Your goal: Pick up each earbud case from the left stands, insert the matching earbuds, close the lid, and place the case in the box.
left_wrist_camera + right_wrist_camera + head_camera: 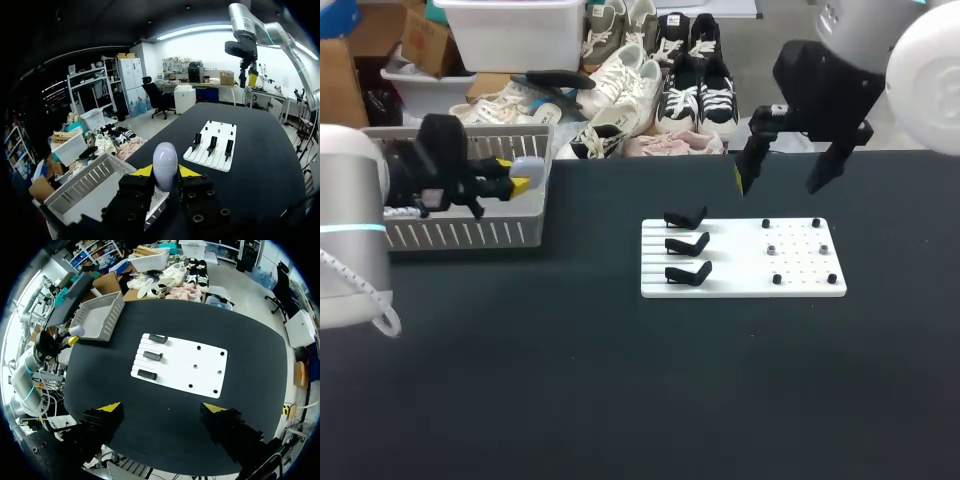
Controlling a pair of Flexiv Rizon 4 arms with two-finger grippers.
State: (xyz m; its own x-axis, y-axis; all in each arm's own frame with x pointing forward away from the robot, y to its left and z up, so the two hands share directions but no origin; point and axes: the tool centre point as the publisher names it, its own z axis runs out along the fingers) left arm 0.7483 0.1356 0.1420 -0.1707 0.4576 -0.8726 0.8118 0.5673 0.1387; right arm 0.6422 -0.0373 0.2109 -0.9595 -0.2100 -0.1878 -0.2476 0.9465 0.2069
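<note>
Earbud case (165, 161): egg-shaped; long axis ran along the fingers, rounded end outward.
Left gripper (165, 171): grasped the case, above basket (470, 236).
Right gripper (162, 408): stood released.

Bright, even overhead light; faint soft shadows.

Earbud case held at the box, stands on their board

The earbud case (527, 167), a pale grey egg shape with its lid closed, sits left of centre in the upper part of the head view, pinched between the yellow tips of the left gripper (522, 178) by the right end of the box (470, 235), a white slatted basket. Three black stands (686, 245) sit in a column on the left part of a white board (800, 285) at centre frame.
</note>
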